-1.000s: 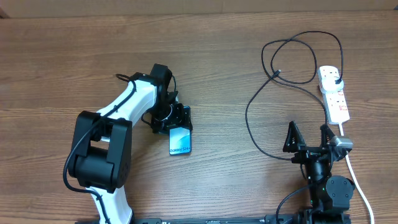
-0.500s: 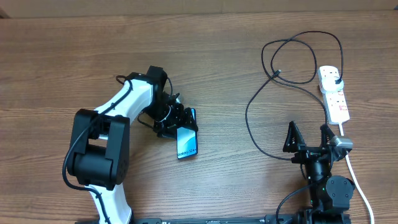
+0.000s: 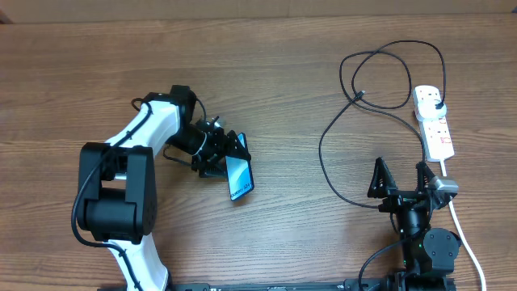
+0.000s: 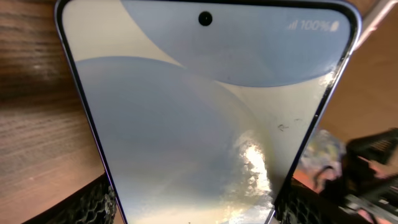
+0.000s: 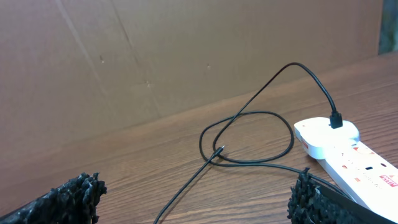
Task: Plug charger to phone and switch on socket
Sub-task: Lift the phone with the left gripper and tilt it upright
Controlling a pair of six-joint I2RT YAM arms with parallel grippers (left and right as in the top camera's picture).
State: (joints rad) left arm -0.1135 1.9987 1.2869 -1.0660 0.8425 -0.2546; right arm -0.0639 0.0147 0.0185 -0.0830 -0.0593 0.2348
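Note:
My left gripper (image 3: 227,155) is shut on the phone (image 3: 239,176), holding its upper end; the blue-teal screen faces up and tilts toward the lower right. In the left wrist view the phone (image 4: 205,118) fills the frame between my fingers. The charger (image 3: 380,77), a thin black cable, loops at the right of the table, with its connector tip (image 3: 358,96) free and its black plug in the socket (image 3: 434,121). The socket is a white power strip at the far right. My right gripper (image 3: 401,182) is open and empty below the cable; the right wrist view shows the tip (image 5: 220,149) and the socket (image 5: 348,155).
A thick white cord (image 3: 468,242) runs from the socket down the right edge past my right arm. A cardboard wall (image 5: 186,56) stands behind the table. Bare wood lies between the phone and the cable.
My left gripper has swung the phone, which now angles toward the lower right, and the arm has shifted left. The right arm and cable have not moved.

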